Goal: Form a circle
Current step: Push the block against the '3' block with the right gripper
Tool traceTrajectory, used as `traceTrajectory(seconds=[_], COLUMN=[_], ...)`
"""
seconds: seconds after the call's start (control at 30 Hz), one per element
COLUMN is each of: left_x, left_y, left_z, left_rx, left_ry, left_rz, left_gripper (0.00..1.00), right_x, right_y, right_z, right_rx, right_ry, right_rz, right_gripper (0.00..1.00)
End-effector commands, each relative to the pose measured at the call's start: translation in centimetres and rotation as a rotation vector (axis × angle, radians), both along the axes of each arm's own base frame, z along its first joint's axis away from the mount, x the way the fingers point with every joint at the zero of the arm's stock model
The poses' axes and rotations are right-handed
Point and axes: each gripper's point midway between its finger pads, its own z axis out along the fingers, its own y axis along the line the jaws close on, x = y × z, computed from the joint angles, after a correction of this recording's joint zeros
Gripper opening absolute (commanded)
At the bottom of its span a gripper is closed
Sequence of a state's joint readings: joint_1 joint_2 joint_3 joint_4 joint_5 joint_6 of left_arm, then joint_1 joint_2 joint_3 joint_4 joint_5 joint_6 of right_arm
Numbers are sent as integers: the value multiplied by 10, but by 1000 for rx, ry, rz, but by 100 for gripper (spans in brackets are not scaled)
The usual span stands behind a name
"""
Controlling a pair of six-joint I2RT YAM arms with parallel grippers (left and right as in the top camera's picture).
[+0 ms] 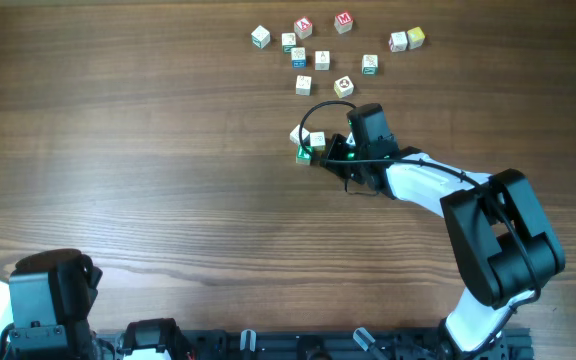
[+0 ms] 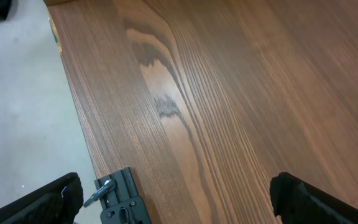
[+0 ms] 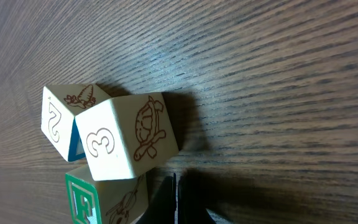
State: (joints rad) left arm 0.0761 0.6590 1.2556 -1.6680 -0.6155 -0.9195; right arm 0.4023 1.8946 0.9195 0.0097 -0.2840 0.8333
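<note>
The circle (image 1: 306,146) is a tight cluster of three small wooden cubes at mid-table. In the right wrist view it shows a pale cube with a 2 (image 3: 59,119), a pale cube with a 3 and a turtle (image 3: 127,138) tilted against the others, and a green-faced letter cube (image 3: 98,200). My right gripper (image 3: 174,200) is shut with nothing in it, its tips on the table just right of the green cube and below the turtle cube. Seen from overhead, the right gripper (image 1: 326,152) touches the cluster's right side. My left gripper (image 2: 176,196) is open and empty above the table's near-left corner.
Several loose letter cubes (image 1: 322,60) lie scattered at the far side, beyond the cluster. A black cable loop (image 1: 313,115) arcs above the right gripper. The left arm (image 1: 53,295) sits at the near-left edge, by a black clamp bracket (image 2: 120,202) on the table edge.
</note>
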Motion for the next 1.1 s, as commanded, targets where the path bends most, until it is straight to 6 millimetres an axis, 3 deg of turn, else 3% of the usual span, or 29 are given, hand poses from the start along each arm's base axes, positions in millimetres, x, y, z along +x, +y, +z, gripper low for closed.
traceTrajectory(seconds=[0.0,1.07], left_x=[-1,-1], left_y=[1,1], left_z=[0,0], left_rx=[-1,-2], left_ry=[-11,-11], left_rz=[17,17], left_gripper=[100,100], right_x=[4,14], right_y=[-8,-11], right_z=[-9,-4], right_rx=[-18,-11], right_ry=[9,-30], right_rz=[-27,-44], right_gripper=[4,5])
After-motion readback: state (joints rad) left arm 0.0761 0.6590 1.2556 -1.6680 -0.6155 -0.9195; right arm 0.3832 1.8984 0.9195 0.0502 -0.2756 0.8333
